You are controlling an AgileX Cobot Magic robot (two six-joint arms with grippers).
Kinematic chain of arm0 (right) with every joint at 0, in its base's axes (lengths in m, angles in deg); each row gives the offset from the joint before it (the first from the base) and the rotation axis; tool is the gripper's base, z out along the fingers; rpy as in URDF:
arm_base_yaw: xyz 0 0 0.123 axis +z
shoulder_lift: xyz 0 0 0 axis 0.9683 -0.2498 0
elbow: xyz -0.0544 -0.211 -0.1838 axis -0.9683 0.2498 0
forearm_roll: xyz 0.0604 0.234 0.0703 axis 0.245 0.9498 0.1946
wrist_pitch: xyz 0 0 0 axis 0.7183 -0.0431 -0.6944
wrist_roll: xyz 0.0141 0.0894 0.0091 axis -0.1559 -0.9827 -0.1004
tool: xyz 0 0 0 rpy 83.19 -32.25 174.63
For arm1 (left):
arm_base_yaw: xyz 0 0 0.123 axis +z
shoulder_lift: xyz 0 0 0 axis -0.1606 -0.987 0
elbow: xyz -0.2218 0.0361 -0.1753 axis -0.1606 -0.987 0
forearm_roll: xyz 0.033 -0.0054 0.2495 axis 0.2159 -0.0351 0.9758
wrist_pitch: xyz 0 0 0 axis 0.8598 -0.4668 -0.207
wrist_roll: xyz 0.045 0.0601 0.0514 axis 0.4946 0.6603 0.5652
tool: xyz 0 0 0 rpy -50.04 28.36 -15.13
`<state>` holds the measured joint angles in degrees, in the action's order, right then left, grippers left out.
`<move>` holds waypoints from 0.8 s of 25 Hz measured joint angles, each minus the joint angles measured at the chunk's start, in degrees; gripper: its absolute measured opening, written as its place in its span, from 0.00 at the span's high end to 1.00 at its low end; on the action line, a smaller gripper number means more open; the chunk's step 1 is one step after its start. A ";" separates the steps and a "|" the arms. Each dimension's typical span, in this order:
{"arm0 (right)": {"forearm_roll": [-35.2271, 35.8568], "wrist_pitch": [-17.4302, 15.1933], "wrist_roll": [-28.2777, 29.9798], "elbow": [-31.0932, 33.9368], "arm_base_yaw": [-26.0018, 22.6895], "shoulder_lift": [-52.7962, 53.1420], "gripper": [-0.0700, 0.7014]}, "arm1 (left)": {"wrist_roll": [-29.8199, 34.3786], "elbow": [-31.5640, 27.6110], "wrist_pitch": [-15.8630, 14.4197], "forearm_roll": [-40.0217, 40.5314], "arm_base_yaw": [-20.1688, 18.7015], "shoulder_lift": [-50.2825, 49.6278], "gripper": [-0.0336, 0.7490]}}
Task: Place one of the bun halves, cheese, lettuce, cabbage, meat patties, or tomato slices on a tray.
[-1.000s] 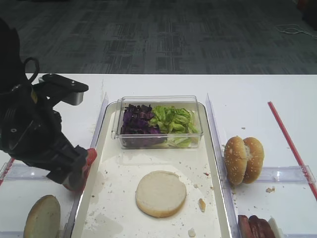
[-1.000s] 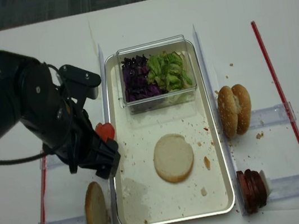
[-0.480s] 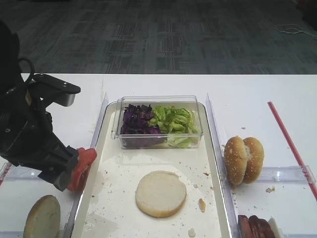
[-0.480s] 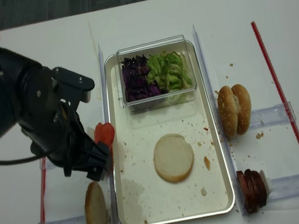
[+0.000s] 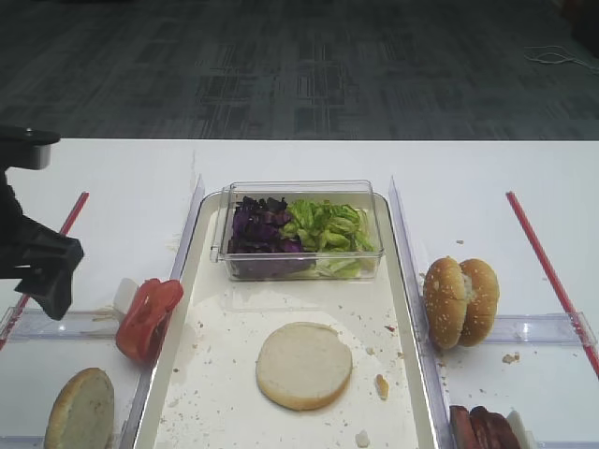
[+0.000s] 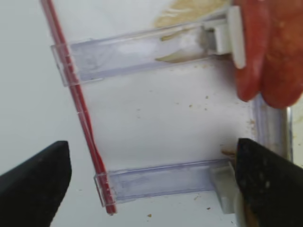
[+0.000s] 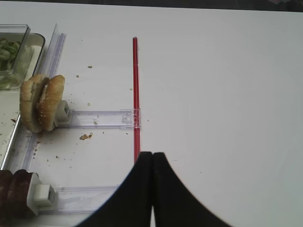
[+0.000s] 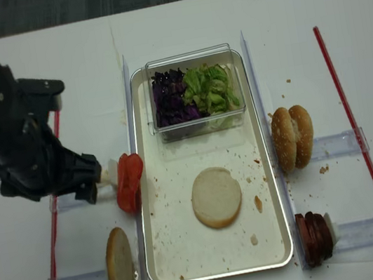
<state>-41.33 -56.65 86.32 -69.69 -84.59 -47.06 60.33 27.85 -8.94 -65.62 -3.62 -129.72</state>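
Observation:
A cream-faced bun half (image 8: 216,197) lies on the silvery tray (image 8: 274,190). At the tray's far end a clear box holds purple cabbage (image 8: 169,98) and green lettuce (image 8: 210,88). Red tomato slices (image 8: 129,183) stand on a clear holder just outside the tray's left rim; in the left wrist view the tomato slices (image 6: 267,52) show at upper right. My left gripper (image 6: 151,156) is open and empty, left of the slices and apart from them. Meat patties (image 8: 315,237) sit right of the tray. My right gripper (image 7: 152,155) is shut on nothing over bare table. No cheese is in view.
An upright seeded bun pair (image 8: 294,137) stands right of the tray. A brown-domed bun half (image 8: 119,262) leans at the lower left. Red strips (image 8: 339,94) and clear plastic holders (image 6: 156,182) lie flat on both sides. My left arm (image 5: 37,262) fills the left edge.
My left arm has drawn back to the left, away from the tray's left rim. The tomato slices it covered now stand in plain view on their holder.

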 joint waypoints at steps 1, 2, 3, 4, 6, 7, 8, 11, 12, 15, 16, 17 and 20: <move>0.00 0.00 0.00 0.00 0.00 0.00 0.52 | 0.00 0.00 -0.13 0.00 1.86 0.00 0.09; 0.00 0.00 0.00 0.00 0.00 0.00 0.52 | 0.00 0.00 -0.22 0.00 3.68 0.00 0.09; 0.00 0.00 0.00 0.00 0.00 0.00 0.52 | 0.00 0.00 -0.27 0.00 5.15 0.00 0.09; 0.00 0.00 0.00 0.00 0.00 0.00 0.52 | 0.00 0.00 -0.37 0.00 6.74 0.00 0.09; 0.00 0.00 0.00 0.00 0.00 0.00 0.52 | 0.21 0.00 -0.37 0.00 9.48 0.00 0.09; 0.00 0.00 0.00 0.00 0.00 0.00 0.52 | 0.38 0.00 -0.37 0.00 10.44 0.00 0.09; 0.00 0.00 0.00 0.00 0.00 0.00 0.52 | 0.38 0.00 -0.37 0.00 11.43 0.00 0.09; 0.00 0.00 0.00 0.00 0.00 0.00 0.52 | 0.51 0.00 -0.51 0.00 13.47 0.00 0.09; 0.00 0.00 0.00 0.00 0.00 0.00 0.52 | 0.51 0.00 -0.55 0.00 13.74 0.00 0.09; 0.00 0.00 0.00 0.00 0.00 0.00 0.52 | 0.51 0.00 -0.79 -0.40 13.87 0.12 0.10; 0.00 0.00 0.00 0.00 0.00 0.00 0.52 | 0.51 0.00 -0.83 -0.48 13.87 0.51 0.10; 0.00 0.00 0.00 0.00 0.00 0.00 0.52 | 0.51 0.00 -0.83 -0.61 13.87 1.01 0.11; 0.00 0.00 0.00 0.00 0.00 0.00 0.52 | 0.51 -0.11 -0.92 -0.61 13.87 4.26 0.12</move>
<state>-41.33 -56.65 86.32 -69.69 -84.59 -47.06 60.85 27.74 -9.85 -66.23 10.24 -125.46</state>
